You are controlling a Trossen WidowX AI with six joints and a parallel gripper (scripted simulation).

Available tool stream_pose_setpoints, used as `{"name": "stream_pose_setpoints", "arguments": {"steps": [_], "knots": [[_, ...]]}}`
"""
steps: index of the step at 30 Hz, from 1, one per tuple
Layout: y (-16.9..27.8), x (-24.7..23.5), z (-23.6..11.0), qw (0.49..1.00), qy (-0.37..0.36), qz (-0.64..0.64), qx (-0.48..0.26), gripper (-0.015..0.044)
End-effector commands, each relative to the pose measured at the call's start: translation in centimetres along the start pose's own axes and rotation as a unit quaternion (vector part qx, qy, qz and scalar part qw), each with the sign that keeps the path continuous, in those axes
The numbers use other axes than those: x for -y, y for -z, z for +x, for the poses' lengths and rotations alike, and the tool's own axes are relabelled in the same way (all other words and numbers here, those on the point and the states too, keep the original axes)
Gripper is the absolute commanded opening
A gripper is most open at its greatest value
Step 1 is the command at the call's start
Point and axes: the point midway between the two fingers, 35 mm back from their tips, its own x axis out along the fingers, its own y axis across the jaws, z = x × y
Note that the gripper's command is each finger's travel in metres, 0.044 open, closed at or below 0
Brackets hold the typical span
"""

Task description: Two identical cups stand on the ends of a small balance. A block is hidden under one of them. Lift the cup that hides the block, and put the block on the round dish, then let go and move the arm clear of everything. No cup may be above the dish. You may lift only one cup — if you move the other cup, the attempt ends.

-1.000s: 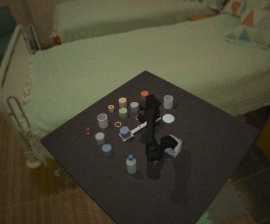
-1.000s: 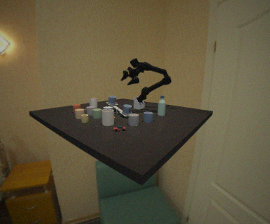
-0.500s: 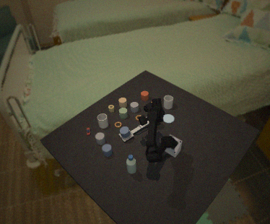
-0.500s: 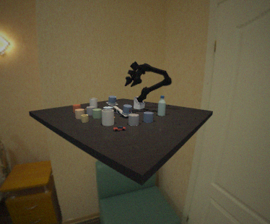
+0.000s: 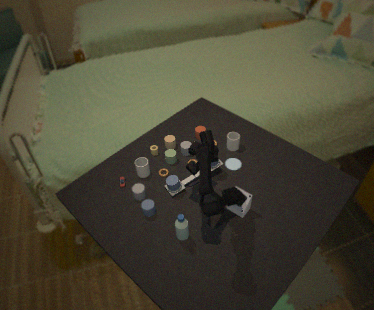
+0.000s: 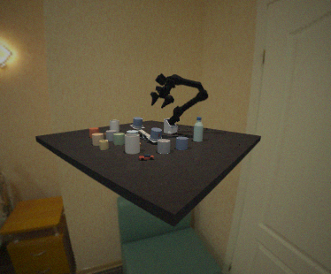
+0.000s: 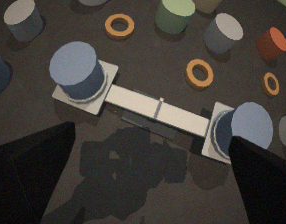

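Note:
A pale balance (image 5: 192, 178) (image 7: 134, 101) carries a blue cup on each end plate. The near-left cup (image 5: 173, 183) (image 6: 156, 134) (image 7: 76, 67) stands upright on its plate. The other cup (image 6: 137, 122) (image 7: 251, 126) stands on the opposite plate, partly behind the arm in the top view and behind a fingertip in the wrist view. In the wrist view that plate's shadow lies farther from it, so its end seems raised. No block is visible. The round pale dish (image 5: 233, 164) holds nothing visible. My gripper (image 6: 158, 102) (image 7: 155, 138) is open and empty, high above the balance.
A white cup (image 5: 233, 141) stands behind the dish. Beyond the balance are a green cup (image 5: 170, 156) (image 7: 175, 16), a red cup (image 5: 200, 132) (image 7: 272, 44) and orange rings (image 7: 199, 73). A grey cup (image 5: 139, 191), a blue cup (image 5: 148, 207) and a bottle (image 5: 182, 229) (image 6: 198, 131) stand nearer.

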Motion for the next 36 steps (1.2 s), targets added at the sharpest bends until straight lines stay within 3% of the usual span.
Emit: {"name": "stream_pose_setpoints", "arguments": {"steps": [1, 17, 36], "knots": [[-1.0, -0.5, 0.8, 0.998, -0.012, -0.054, -0.024, 0.044], [-4.1, -3.8, 5.5, 0.948, -0.09, -0.284, -0.116, 0.044], [-5.0, -8.8, 12.6, 0.808, -0.211, -0.519, -0.184, 0.044]]}}
